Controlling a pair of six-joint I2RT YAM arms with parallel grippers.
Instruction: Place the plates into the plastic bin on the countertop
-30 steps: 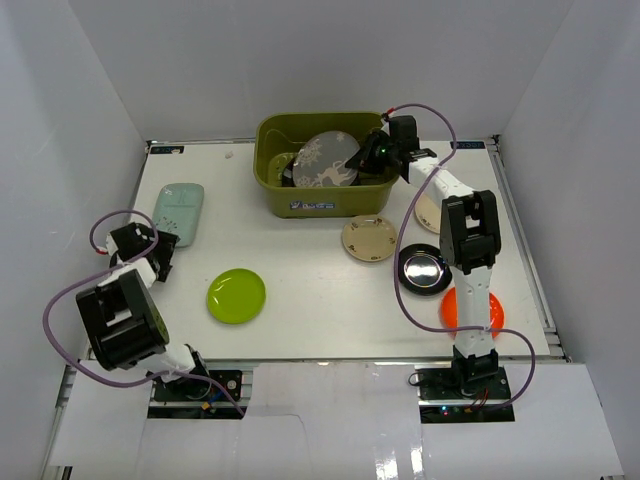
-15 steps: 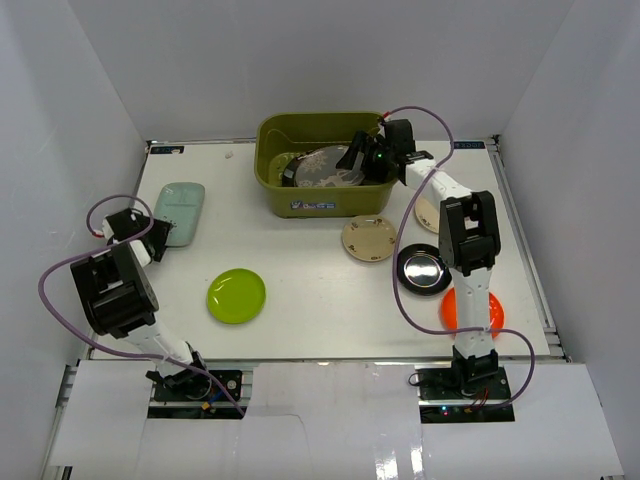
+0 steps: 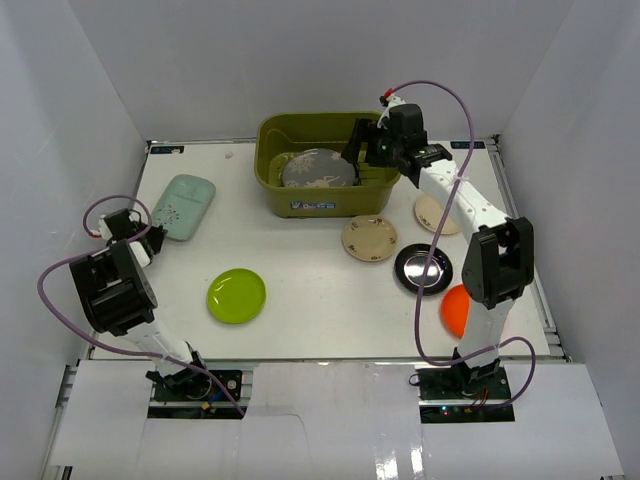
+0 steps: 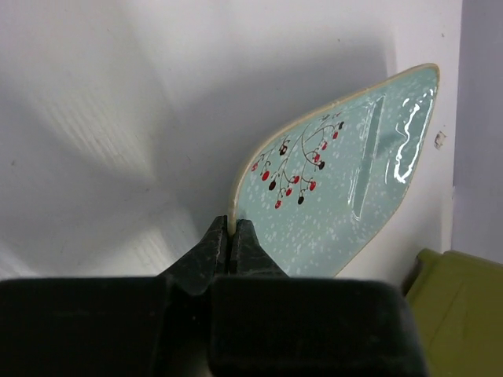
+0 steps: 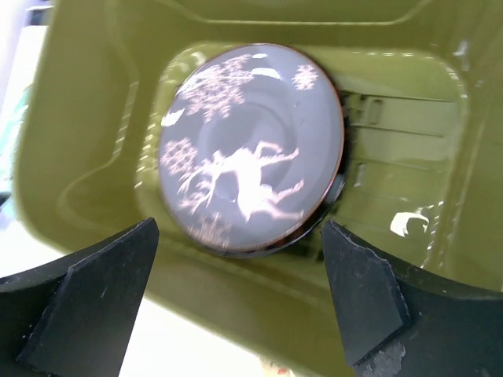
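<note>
My left gripper (image 4: 231, 228) is shut on the near rim of the pale mint rectangular plate (image 4: 346, 173), which has a red-berry sprig painted on it. From above, that plate (image 3: 183, 205) lies at the left of the countertop (image 3: 300, 260), with the left gripper (image 3: 153, 232) at its near corner. The olive-green plastic bin (image 3: 300, 122) stands at the back centre. A grey patterned plate (image 5: 251, 145) lies flat inside it. My right gripper (image 5: 240, 236) hangs open over the bin's right side (image 3: 362, 146), holding nothing.
A lime green plate (image 3: 236, 295) lies left of centre. Two small cream plates (image 3: 369, 238) (image 3: 435, 213), a black plate (image 3: 423, 268) and an orange plate (image 3: 455, 310), partly behind the right arm, sit on the right. White walls enclose three sides.
The right gripper opened and let go of the grey plate, which dropped from leaning to flat in the bin. The left gripper moved up to the mint plate and shut on its rim.
</note>
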